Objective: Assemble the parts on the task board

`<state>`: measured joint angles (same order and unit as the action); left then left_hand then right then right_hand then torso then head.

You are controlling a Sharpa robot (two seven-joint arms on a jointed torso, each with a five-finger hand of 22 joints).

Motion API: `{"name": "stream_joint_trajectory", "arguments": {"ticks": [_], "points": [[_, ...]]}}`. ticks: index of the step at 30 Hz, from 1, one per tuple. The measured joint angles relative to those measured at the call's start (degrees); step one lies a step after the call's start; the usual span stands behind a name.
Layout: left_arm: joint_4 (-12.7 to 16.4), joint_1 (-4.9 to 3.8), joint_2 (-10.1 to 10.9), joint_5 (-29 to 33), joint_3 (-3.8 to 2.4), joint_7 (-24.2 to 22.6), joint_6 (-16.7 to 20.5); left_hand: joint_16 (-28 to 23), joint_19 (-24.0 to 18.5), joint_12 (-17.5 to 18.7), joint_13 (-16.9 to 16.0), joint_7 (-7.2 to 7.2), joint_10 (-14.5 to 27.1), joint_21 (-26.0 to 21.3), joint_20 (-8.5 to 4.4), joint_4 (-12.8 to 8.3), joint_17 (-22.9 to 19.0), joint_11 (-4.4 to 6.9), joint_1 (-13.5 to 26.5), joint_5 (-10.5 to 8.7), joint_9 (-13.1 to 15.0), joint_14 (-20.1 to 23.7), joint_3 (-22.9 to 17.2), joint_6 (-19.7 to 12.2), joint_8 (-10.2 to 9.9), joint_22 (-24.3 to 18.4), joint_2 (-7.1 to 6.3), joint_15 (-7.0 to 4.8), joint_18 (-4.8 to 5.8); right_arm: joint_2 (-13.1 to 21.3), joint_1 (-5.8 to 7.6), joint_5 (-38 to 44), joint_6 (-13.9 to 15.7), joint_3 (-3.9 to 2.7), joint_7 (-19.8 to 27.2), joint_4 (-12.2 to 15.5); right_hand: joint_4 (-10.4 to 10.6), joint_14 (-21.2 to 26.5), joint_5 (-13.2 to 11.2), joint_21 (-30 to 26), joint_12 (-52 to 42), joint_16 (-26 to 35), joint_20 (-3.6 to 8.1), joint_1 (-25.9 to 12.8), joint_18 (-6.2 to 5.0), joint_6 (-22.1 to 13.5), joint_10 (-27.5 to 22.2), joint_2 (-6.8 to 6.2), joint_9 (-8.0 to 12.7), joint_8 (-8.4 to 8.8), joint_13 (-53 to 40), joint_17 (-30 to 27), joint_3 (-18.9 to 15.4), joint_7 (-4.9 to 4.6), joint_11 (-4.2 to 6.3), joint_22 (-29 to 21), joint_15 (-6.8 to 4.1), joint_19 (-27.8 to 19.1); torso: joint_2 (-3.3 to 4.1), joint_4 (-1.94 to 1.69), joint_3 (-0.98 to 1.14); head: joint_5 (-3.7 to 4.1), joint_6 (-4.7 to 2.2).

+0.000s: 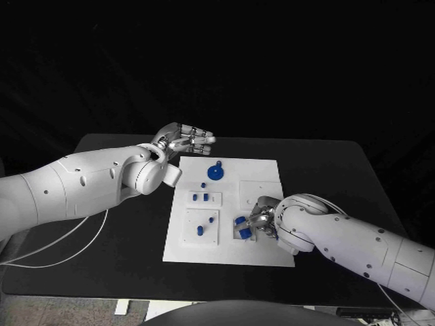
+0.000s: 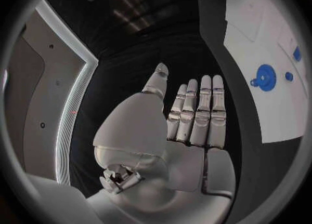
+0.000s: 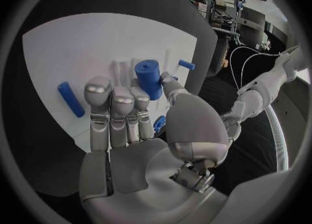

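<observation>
1. Black table (image 1: 325, 170) carries the white task board (image 1: 257, 170) at its middle, with small blue parts standing and lying on it.
2. At the board's far end sits a round blue disc part (image 1: 215, 170), also seen from the left wrist (image 2: 265, 77).
3. The left hand (image 1: 185, 141) hovers just beyond the board's far left corner; its fingers (image 2: 203, 109) are stretched out straight and side by side, thumb set apart, holding nothing and touching nothing.
4. The right hand (image 1: 259, 221) is low over the board's near right part. Its fingers (image 3: 117, 109) are curled in toward the thumb over the white surface (close together).
5. A blue cylinder part (image 3: 148, 77) is tilted between the right fingertips and the thumb; whether the thumb touches it cannot be told.
6. A blue peg part (image 3: 70, 99) lies flat on the board beside the right hand.
</observation>
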<state>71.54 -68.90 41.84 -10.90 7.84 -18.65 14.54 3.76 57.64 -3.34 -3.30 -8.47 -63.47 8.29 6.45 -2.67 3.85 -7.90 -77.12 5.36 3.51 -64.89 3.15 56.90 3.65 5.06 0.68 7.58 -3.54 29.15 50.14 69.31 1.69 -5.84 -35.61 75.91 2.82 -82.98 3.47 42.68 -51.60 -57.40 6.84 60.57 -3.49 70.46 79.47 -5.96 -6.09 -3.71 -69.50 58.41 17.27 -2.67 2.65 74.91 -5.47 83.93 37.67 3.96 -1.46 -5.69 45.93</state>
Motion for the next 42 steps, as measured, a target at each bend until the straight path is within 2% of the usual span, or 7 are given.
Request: {"name": "stream_joint_trajectory", "arguments": {"ticks": [4,9,13,17,31,36,42], "points": [[0.0,0.0,0.0,0.0,0.0,0.0,0.0,0.0,0.0,0.0,0.0,0.0,0.0,0.0,0.0,0.0,0.0,0.0,0.0,0.0,0.0,0.0,0.0,0.0,0.0,0.0,0.0,0.0,0.0,0.0,-0.08,0.0,0.2,0.13,0.0,-0.3,4.2,0.2,-0.6,-0.3,0.4,0.2,0.0,-2.2,0.0,1.1,0.0,-2.93,-0.1,-0.34,0.2,0.0,-0.4,0.62,0.03,0.0,-0.21,0.0,0.02,0.01,0.0,0.04,0.0],[0.0,0.0,0.0,-0.1,0.0,0.1,0.0,0.0,0.0,0.0,0.0,0.0,0.0,0.0,0.0,0.0,0.0,0.0,0.0,0.0,0.0,0.0,0.0,0.0,0.0,0.0,0.0,0.0,0.0,0.0,-0.22,-0.1,0.2,0.25,0.0,-0.3,8.6,0.2,-0.6,-0.7,0.9,0.6,0.21,-0.8,0.0,0.6,0.0,-4.6,0.1,-0.15,0.2,0.0,-3.5,0.42,0.03,0.0,-0.23,0.2,0.02,0.01,0.0,0.08,0.02],[0.0,0.0,0.0,-0.1,0.01,0.2,0.0,0.0,0.0,0.0,0.0,0.0,0.0,0.0,0.0,0.0,0.0,0.0,0.0,0.0,0.0,0.0,0.0,0.0,0.0,-0.1,0.0,0.0,0.0,0.0,-0.22,-0.1,0.1,0.29,0.1,-0.2,9.4,0.2,-0.6,-0.9,1.0,0.8,0.21,-0.2,0.0,0.6,-0.2,-5.2,0.1,-0.15,0.2,0.2,-4.2,0.41,-0.19,0.0,-0.23,0.2,0.02,0.02,0.01,0.07,0.08],[-0.1,0.0,0.0,-0.2,0.01,0.3,0.0,0.0,0.0,0.0,0.0,0.0,0.0,0.0,0.0,0.0,0.0,0.0,0.0,0.0,0.0,0.2,0.0,0.0,0.0,-0.1,0.0,0.2,0.0,0.1,-0.22,-0.1,0.1,0.31,0.1,-0.1,9.4,0.2,-0.6,-0.9,1.0,0.8,0.21,0.1,0.01,0.6,-0.4,-4.89,0.1,-0.15,0.2,0.2,-4.2,0.41,0.01,0.0,-0.22,0.2,0.02,0.02,0.03,0.1,0.02],[-0.1,0.0,0.0,-0.3,0.02,0.6,-0.1,0.0,0.0,0.0,0.0,0.0,0.1,0.1,0.0,0.0,0.0,-0.11,0.0,0.0,0.0,0.2,0.0,0.0,0.0,-0.1,0.0,0.2,0.0,0.8,-0.26,-0.3,1.1,0.38,0.6,0.7,5.6,0.2,-0.6,-0.9,1.0,0.8,0.21,0.7,0.0,0.6,-0.4,-3.73,0.1,-0.15,0.0,0.6,-1.1,0.41,0.01,0.0,-0.22,0.2,0.01,0.0,0.02,0.0,0.04],[-0.2,0.0,0.1,-0.4,0.02,0.6,-0.1,0.0,0.0,0.0,0.0,0.0,0.2,0.2,0.0,0.0,0.0,-0.2,0.0,0.0,0.0,0.2,0.0,0.0,0.0,-0.1,0.0,0.2,0.0,1.1,-0.32,-0.1,1.7,0.38,1.1,1.1,2.0,0.2,-0.6,-0.9,1.0,0.8,0.21,3.7,0.0,0.6,-0.4,-3.27,0.1,-0.15,-0.1,0.7,0.2,0.41,0.01,0.0,-0.22,0.2,0.01,0.01,0.01,-0.01,-0.06],[-0.2,0.0,0.1,-0.4,0.03,0.7,-0.1,0.0,0.0,0.0,0.0,0.0,0.2,0.2,0.0,0.0,0.0,-0.2,0.0,0.0,0.0,0.2,0.0,0.0,0.0,-0.1,0.0,0.2,0.0,1.4,-0.47,0.5,2.2,0.38,1.5,1.4,-3.7,0.0,-0.6,-0.9,1.0,0.8,0.21,4.0,0.0,0.9,-0.4,-0.73,0.4,-0.15,-0.1,0.8,-1.4,0.71,0.01,0.0,-0.43,0.2,0.01,0.01,0.01,0.13,-0.18]]}}
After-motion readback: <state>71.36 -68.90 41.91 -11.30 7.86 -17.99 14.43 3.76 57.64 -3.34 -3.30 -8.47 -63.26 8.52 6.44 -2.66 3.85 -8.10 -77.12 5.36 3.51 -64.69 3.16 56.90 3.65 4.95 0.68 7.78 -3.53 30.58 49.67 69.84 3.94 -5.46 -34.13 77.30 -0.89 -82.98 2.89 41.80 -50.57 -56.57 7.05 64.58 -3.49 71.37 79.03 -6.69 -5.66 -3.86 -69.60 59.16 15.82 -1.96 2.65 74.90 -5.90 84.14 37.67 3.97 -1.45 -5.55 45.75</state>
